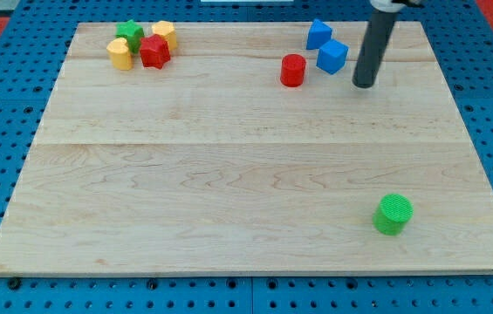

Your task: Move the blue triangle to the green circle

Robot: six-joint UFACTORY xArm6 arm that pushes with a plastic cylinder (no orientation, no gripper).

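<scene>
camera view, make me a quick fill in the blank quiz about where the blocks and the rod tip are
1. My tip stands to the view's ____ of the blue cube.
2. The green circle sits near the board's ____ right corner in the view.
3. The block just left of the blue cube, in the view, is the ____ cylinder.
4. The blue triangle lies toward the view's ____ from the blue cube.

Missing words: right; bottom; red; top
</scene>
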